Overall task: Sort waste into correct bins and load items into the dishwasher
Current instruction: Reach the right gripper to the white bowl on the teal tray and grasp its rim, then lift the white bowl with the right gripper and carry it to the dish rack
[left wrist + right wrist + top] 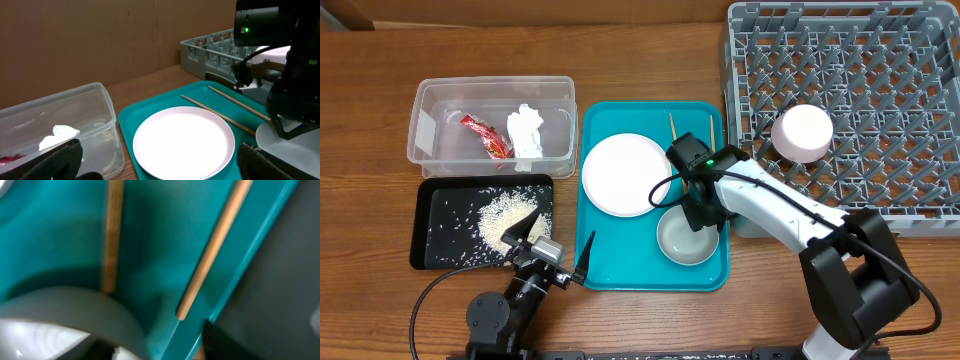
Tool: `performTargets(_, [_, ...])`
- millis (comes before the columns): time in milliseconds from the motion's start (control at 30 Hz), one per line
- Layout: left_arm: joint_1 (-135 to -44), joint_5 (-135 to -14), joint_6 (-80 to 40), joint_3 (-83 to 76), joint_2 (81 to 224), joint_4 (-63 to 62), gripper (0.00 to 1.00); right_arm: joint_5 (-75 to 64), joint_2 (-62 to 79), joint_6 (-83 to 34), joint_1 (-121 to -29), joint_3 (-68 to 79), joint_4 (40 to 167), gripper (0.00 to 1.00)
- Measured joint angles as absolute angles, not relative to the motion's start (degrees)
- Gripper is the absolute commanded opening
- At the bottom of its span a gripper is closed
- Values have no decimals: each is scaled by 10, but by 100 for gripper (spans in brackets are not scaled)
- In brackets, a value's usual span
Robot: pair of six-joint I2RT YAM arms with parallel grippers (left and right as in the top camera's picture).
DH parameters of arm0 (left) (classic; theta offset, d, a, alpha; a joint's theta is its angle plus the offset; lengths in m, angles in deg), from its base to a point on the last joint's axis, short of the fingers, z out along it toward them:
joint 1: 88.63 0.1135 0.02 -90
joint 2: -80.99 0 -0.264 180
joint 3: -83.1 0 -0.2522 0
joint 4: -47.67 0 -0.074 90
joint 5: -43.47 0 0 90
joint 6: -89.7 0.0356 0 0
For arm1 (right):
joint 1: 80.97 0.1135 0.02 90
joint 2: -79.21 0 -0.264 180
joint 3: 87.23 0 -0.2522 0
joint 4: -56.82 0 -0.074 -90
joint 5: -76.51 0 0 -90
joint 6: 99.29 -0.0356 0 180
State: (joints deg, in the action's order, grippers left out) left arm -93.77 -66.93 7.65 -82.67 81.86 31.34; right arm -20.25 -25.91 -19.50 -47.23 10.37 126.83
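Right pincer (700,207) low over the tray
Chopsticks (210,245) just beneath it, bowl (687,241) beside; its grip cannot be told. Left pincer (560,233) gapes wide, empty.

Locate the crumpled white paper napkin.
Overhead view, upper left: the napkin lies inside the clear plastic rectangular tub, right of the small red sauce packet.

White plate (620,175), chopsticks (672,124) and upright pale bowl (682,246) lie close together.
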Motion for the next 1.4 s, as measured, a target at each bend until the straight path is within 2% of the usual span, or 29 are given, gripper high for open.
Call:
performTargets(67, [-938,-669,76,-826,819,313,100,-185,-259,-187,-473,104,1271,13])
performTargets(133, [-938,-669,76,-826,819,313,100,-169,-259,-179,-470,104,1284,4])
performTargets(467, [-938,-669,76,-827,819,313,100,-157,-241,-201,-460,79,1342,4])
performTargets(567, [-938,-669,76,-827,819,313,100,-226,-215,-252,-461,55,1363,4])
performTargets(700, [-938,-669,76,-827,819,313,100,-393,-141,-348,-484,16,1354,4])
performTargets(833, [-938,-669,76,-826,819,313,100,-576,-75,-406,-546,-1,1296,4])
performTargets(967, [-938,-669,76,-826,819,313,100,-715,-70,-428,-635,-4,1243,4])
performTargets(1133, [-938,-669,76,-826,819,313,100,-783,-97,-427,-744,-4,1227,4])
performTargets(1400, [-938,-669,76,-827,819,313,100,-796,-147,-427,-883,-4,1226,4])
